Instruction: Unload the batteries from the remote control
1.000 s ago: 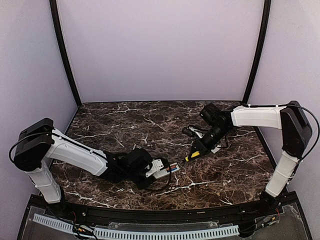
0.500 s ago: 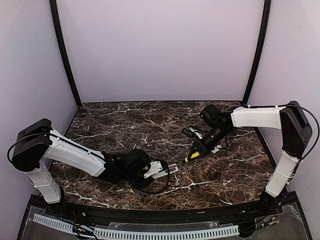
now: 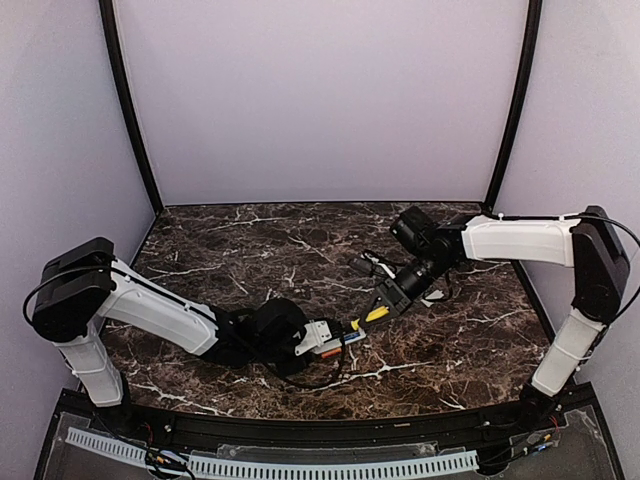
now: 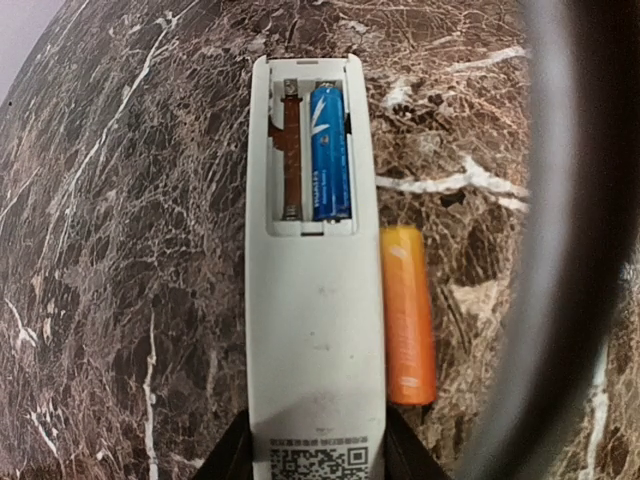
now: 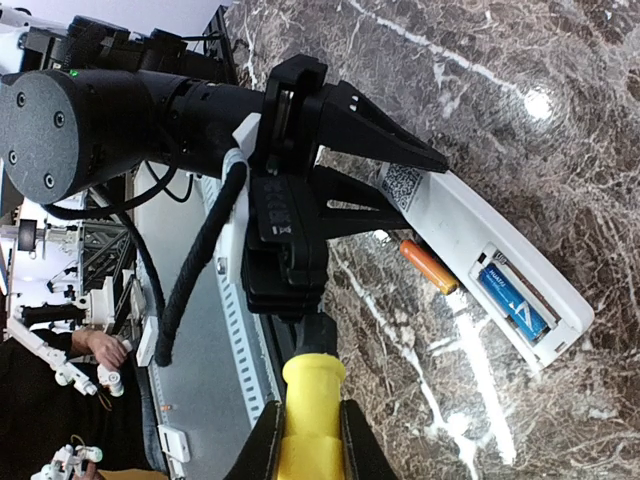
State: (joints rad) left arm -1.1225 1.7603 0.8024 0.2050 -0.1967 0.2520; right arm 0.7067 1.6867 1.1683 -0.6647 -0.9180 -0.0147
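Note:
The white remote control (image 4: 315,330) lies back-up on the marble table, its compartment open. One blue battery (image 4: 330,150) sits in the right slot; the left slot holds only a brown strip. An orange battery (image 4: 408,315) lies on the table against the remote's right side. My left gripper (image 4: 315,455) is shut on the remote's code-mark end. In the top view the left gripper (image 3: 305,340) holds the remote (image 3: 328,334) at front centre. My right gripper (image 3: 392,297) is shut on the yellow stick tool (image 3: 375,314), whose black tip is close to the remote's far end. The right wrist view shows the tool (image 5: 312,400), remote (image 5: 480,240), blue battery (image 5: 513,297) and orange battery (image 5: 428,265).
A small white piece (image 3: 434,297) lies on the marble just right of the right gripper. A dark part (image 3: 366,266) sits behind the tool. The table's front rail (image 3: 300,430) runs in front of the left gripper.
My right gripper has moved left and nearer with the yellow tool, bringing its tip close to the remote. My left gripper shifted slightly with the remote. An orange battery now lies beside the remote.

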